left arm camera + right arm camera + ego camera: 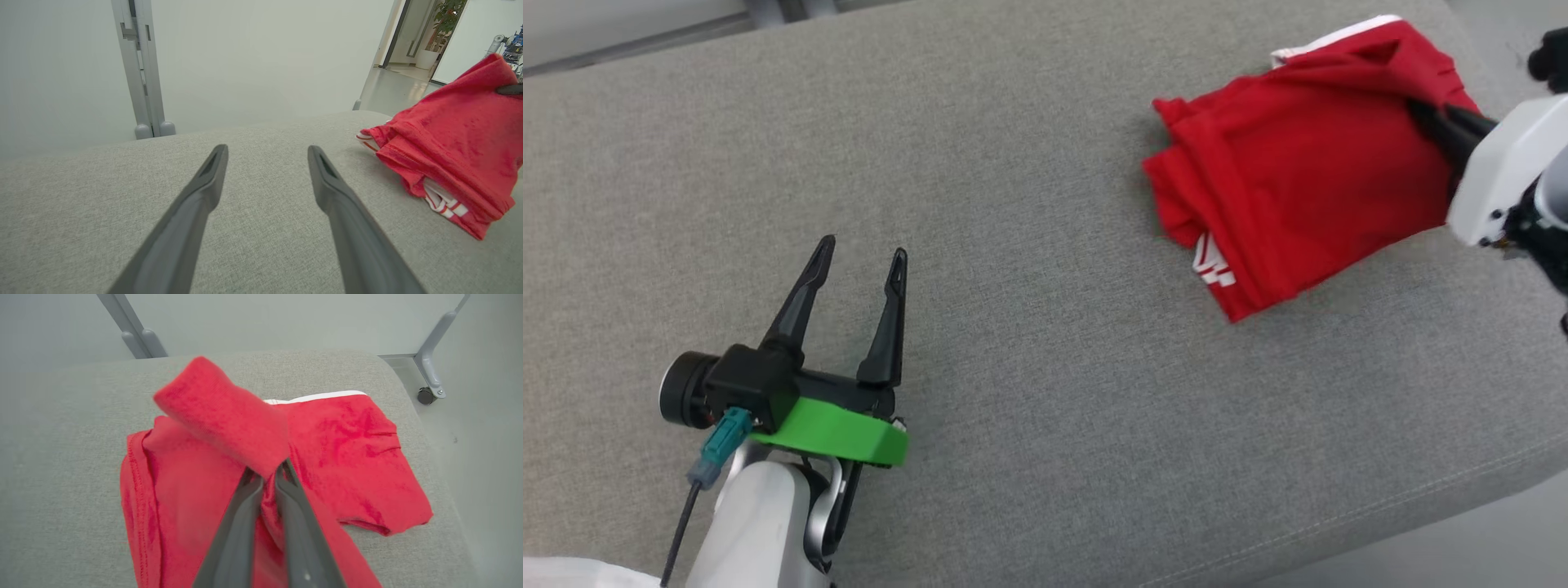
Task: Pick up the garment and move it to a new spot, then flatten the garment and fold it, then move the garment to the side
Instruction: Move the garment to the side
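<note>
Left tool (pixel 862 253) released, idle. Your right tool (pixel 267 473) pinches the red garment's (pixel 1290 188) fold: soft, light, should droop.

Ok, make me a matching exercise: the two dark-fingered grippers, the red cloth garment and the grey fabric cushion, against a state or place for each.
1. left dark-fingered gripper
2. right dark-fingered gripper
3. red cloth garment
4. grey fabric cushion

a. rumpled at the right end
b. open, above bare fabric
c. lies beneath everything
d. shut on a red fold

Pairs: 1-b, 2-d, 3-a, 4-c
</note>
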Robot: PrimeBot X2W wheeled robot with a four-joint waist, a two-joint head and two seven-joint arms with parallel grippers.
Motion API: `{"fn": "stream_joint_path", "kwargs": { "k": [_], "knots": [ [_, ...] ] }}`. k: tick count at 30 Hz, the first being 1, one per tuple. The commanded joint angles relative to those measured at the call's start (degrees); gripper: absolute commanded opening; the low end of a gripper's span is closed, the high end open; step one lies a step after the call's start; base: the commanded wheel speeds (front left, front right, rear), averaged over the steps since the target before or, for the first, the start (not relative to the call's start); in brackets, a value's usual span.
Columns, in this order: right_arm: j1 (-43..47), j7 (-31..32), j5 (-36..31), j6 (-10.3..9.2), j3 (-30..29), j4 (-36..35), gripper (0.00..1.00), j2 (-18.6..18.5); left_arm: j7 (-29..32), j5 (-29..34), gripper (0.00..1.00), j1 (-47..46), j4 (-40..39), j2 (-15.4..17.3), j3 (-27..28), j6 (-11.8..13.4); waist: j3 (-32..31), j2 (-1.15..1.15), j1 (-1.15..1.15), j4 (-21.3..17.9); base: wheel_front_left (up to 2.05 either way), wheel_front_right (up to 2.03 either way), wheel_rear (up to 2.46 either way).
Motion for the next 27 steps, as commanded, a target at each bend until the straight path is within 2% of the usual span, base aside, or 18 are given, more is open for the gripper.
{"fn": "stream_joint_path", "kwargs": {
  "k": [1,7,12,18,21,22,23,24,27],
  "knots": [
    [-2.0,0.9,0.9,-0.02,-0.3,0.4,0.0,-1.6,-0.1,0.8,1.0,-1.4,-0.2,0.7,0.3,-0.1,6.0,0.0,0.0,4.0,0.0,0.0,0.0],
    [-6.6,1.0,0.9,-0.02,0.1,3.5,0.0,-9.8,-0.1,0.0,1.0,-2.9,0.2,0.6,0.6,-0.1,9.2,0.0,0.0,5.5,0.0,0.0,0.0],
    [-9.3,-0.2,0.6,-0.02,-0.2,8.0,0.0,-13.8,-0.1,0.0,1.0,-4.1,-0.1,0.8,1.1,0.0,11.1,0.0,0.0,6.5,0.0,0.0,0.0],
    [-11.5,-2.6,-1.4,-0.03,0.2,16.4,0.0,-15.4,-0.1,0.2,1.0,-4.9,-0.2,0.7,0.9,0.0,12.2,0.0,0.0,7.5,0.0,0.0,0.0],
    [-12.4,-5.2,-3.3,-0.04,-0.1,20.5,0.0,-14.8,-0.1,-0.2,1.0,-5.0,-0.1,0.5,1.1,0.0,12.2,0.0,0.0,8.0,0.0,0.0,0.0],
    [-12.8,-6.5,-4.4,-0.05,-0.3,21.9,0.3,-14.4,-0.1,-0.3,1.0,-5.0,0.0,0.4,1.2,0.0,12.0,0.0,0.0,8.1,0.0,0.0,0.0],
    [-12.8,-7.4,-5.1,-0.04,-0.3,23.0,0.48,-14.0,-0.1,-0.4,1.0,-5.0,0.2,0.3,1.3,0.0,11.6,0.0,0.0,8.2,0.0,0.0,0.0],
    [-12.9,-8.5,-6.2,-0.04,-0.5,24.3,1.0,-13.6,-0.1,-0.4,1.0,-4.8,0.3,0.1,1.4,0.0,11.1,0.0,0.0,8.3,0.0,0.0,0.0],
    [-13.0,-11.1,-8.5,-0.04,-0.8,26.9,1.0,-12.3,-0.1,-0.6,1.0,-3.9,0.7,-0.1,1.7,0.0,9.2,0.0,0.0,8.5,0.0,0.0,0.0]
  ]
}}
